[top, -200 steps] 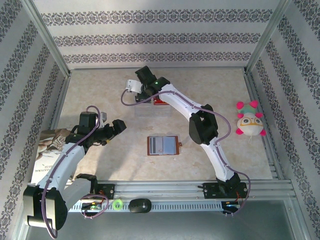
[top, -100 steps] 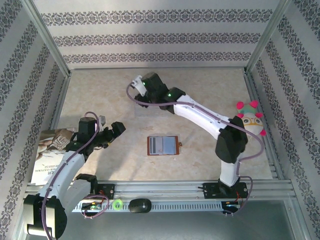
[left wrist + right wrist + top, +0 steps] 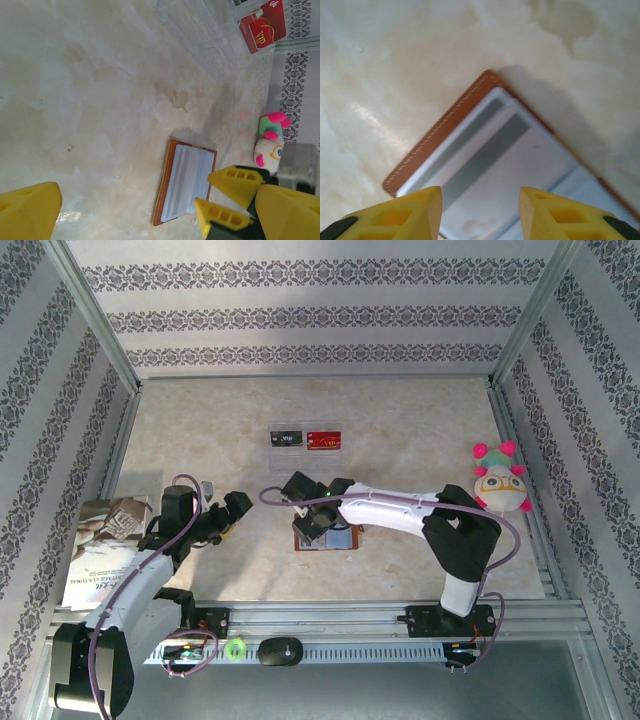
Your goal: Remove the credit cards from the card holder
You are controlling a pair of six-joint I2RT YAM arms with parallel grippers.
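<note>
The brown card holder (image 3: 345, 540) lies open at mid-table, its grey-blue lining (image 3: 520, 155) facing up. My right gripper (image 3: 316, 520) hovers low over its left part, open, with nothing between the fingers (image 3: 415, 212). The left lining pocket shows pale cards with dark stripes. A red credit card (image 3: 323, 440) and a black one (image 3: 287, 438) lie side by side farther back. My left gripper (image 3: 228, 510) stands open to the left of the card holder (image 3: 184, 186), empty. The right gripper's yellow fingers (image 3: 234, 181) show over the holder's near end in the left wrist view.
A clear ridged tray (image 3: 197, 30) sits at the back under the cards. A plush toy (image 3: 497, 480) lies at the right. A magazine (image 3: 100, 550) lies at the left edge. A dark oval object (image 3: 280, 650) and a green ring (image 3: 235, 648) rest on the front rail.
My right arm swung from the tray at the back down to the card holder, uncovering the red and black cards there. The left arm drew back slightly.
</note>
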